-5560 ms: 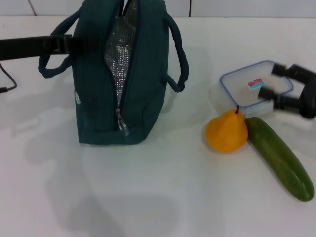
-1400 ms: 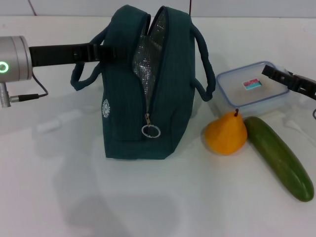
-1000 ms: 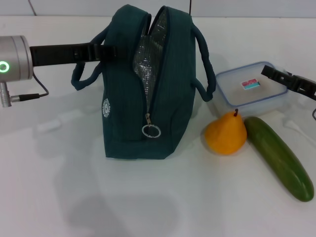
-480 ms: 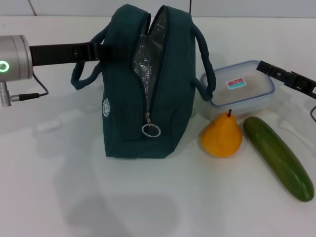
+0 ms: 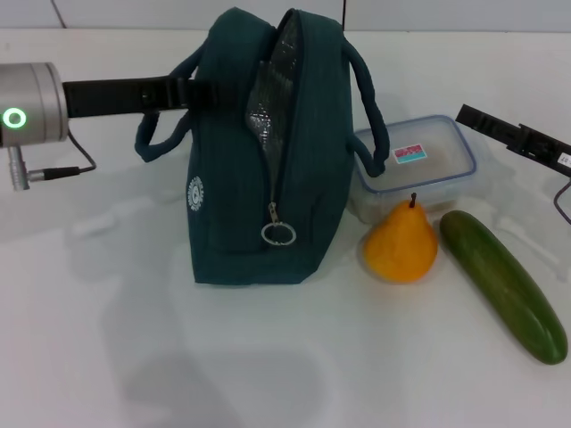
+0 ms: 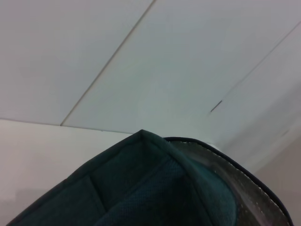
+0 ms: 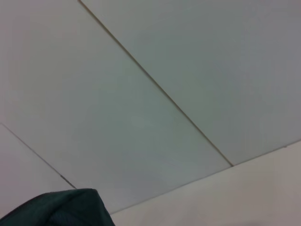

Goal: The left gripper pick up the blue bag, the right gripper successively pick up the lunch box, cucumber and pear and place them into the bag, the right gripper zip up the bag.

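The blue bag [image 5: 303,178] stands upright mid-table, its zipper open at the top and showing silver lining. My left gripper [image 5: 198,91] reaches in from the left and is shut on the bag's upper left side by the handle. The lunch box [image 5: 415,165] is against the bag's right handle, and my right gripper [image 5: 468,118] is open beside its far right corner. The pear [image 5: 401,247] sits just in front of the box, with the cucumber [image 5: 504,283] lying to its right. The left wrist view shows the bag's top [image 6: 141,188]. A corner of the bag [image 7: 61,209] shows in the right wrist view.
The white table [image 5: 268,374] stretches bare in front of the bag. A thin cable [image 5: 53,169] hangs from the left arm's silver cuff [image 5: 31,116]. A tiled wall runs behind the table.
My right gripper has pushed the lunch box leftward until it meets the bag's right handle. The pear shifted slightly left. The bag and left arm moved a little to the right.
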Controlling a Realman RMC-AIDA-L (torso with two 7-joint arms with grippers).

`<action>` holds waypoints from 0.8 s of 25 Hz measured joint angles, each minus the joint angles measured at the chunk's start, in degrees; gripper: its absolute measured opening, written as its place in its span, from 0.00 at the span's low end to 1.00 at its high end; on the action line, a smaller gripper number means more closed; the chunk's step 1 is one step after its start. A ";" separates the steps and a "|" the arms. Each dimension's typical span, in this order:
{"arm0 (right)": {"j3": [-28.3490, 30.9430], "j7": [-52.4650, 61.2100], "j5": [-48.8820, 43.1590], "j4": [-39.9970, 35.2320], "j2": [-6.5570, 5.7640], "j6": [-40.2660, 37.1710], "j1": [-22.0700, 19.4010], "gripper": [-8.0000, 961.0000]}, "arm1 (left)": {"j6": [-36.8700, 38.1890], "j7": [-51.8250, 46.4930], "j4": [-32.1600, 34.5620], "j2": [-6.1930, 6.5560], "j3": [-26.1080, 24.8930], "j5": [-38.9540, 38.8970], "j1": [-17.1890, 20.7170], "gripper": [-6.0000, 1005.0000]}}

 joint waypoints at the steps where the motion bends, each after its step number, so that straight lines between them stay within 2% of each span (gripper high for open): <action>1: 0.00 0.00 -0.01 0.00 0.02 0.14 0.04 0.86 | -0.01 0.17 -0.42 0.00 0.01 0.00 -0.19 0.04; 12: 0.14 0.44 -0.11 0.06 -0.11 2.99 -0.22 0.82 | -0.08 0.26 -0.78 0.05 0.00 0.00 -0.54 0.04; 20: -0.22 1.58 -0.51 2.85 -0.53 4.65 1.26 0.82 | -0.08 0.26 -0.79 0.08 -0.13 0.00 -0.97 0.04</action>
